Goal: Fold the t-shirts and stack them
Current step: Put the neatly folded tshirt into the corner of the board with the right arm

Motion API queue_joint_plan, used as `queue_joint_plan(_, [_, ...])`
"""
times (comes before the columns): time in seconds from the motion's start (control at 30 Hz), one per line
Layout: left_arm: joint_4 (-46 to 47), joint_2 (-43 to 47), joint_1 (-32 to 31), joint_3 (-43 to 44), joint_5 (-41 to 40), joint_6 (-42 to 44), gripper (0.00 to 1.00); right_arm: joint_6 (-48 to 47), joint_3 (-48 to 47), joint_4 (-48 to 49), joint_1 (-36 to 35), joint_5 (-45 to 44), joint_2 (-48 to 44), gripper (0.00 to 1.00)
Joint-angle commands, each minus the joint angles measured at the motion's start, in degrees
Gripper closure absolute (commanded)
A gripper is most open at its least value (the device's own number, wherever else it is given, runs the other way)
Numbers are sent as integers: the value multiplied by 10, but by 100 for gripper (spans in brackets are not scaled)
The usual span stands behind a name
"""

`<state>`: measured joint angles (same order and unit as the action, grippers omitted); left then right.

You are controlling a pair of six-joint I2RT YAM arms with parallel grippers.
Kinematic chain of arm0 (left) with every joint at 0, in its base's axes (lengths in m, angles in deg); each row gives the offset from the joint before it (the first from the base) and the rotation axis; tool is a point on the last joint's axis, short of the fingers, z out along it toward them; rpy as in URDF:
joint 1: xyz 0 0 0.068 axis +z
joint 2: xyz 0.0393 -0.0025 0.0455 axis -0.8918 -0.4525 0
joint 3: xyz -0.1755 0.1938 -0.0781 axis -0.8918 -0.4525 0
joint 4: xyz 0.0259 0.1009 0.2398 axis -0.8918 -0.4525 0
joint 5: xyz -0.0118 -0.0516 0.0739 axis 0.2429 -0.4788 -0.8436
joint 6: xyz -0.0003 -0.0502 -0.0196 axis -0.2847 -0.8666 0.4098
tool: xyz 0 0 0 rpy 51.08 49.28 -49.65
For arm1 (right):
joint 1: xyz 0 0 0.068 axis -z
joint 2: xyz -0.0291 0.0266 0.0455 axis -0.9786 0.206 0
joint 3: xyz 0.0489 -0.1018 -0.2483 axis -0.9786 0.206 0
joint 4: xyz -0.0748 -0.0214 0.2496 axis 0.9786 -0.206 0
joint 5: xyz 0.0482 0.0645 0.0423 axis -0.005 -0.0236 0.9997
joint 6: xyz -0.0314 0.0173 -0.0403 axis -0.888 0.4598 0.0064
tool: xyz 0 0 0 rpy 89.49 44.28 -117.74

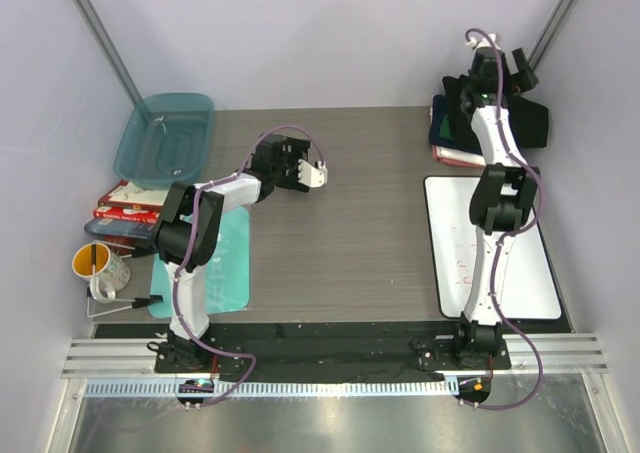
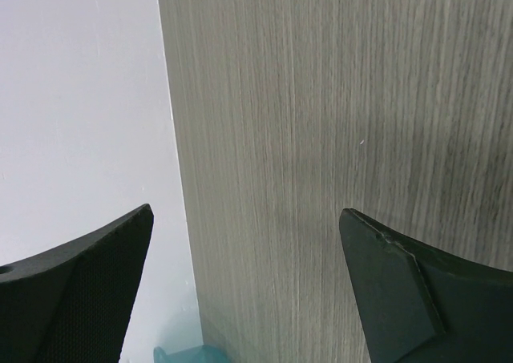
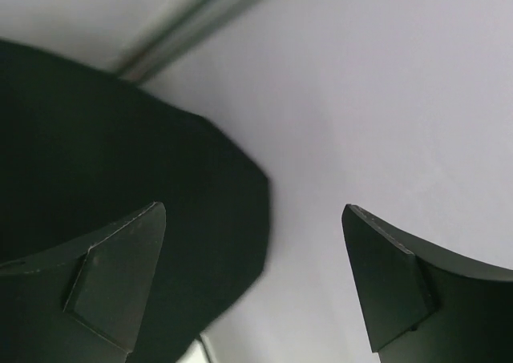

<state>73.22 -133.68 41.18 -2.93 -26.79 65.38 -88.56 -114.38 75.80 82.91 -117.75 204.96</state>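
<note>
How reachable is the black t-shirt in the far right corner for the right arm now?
Probably yes: the right gripper hangs right at the black t-shirt with jaws open, and nothing visible lies between them.

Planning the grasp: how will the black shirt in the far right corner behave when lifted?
Probably floppy: the black shirt lies unevenly and reaches past the pile, so it should sag and trail from a pinch. Likely light, as it looks like thin cloth. The right gripper is open near it, and a lift may drag the pile along.
</note>
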Motion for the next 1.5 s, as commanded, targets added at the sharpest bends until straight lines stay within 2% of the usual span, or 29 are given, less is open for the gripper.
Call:
queue_joint_plan(0.0, [-14,38,-2,3,-4,2,2,26,-75,-54,-36,56,67,4])
queue_joint_plan(0.07, [-19,42,-2,0,-7,6,2,67,-112,-80,-44,89,76,8])
queue_joint_plan(0.13, [-22,47,-1,-5,-10,7,2,102,-108,-82,-48,116,74,10])
queue_joint_plan(0.37, [-27,51,-1,-12,-12,7,2,220,-92,-134,-63,120,86,17])
queue_joint_plan(0.53, [-29,45,0,-9,-11,8,2,242,-86,-138,-61,124,92,24])
queue_joint_plan(0.7, [-32,40,0,-3,-8,5,3,252,-101,-138,-58,115,107,25])
queue_joint_plan(0.8, [-34,38,0,1,-9,6,3,249,-105,-137,-55,120,116,31])
queue_joint_plan(0.83, [-35,37,0,2,-9,6,2,248,-103,-138,-55,120,118,43])
queue_joint_plan(0.9, [-38,35,0,4,-9,7,2,247,-103,-138,-56,133,123,59])
queue_joint_plan(0.93, [-39,35,0,5,-9,7,2,246,-106,-141,-55,140,123,76])
queue_joint_plan(1.0, [-44,34,0,10,-9,8,2,245,-110,-142,-55,149,125,95])
queue_joint_plan(1.03, [-46,32,1,11,-10,9,3,244,-112,-144,-56,169,124,99])
queue_joint_plan(1.2, [-57,25,0,28,-9,16,2,244,-93,-148,-58,221,100,99])
queue_joint_plan(1.47, [-65,14,0,48,-5,24,2,260,-9,-158,-80,288,27,99])
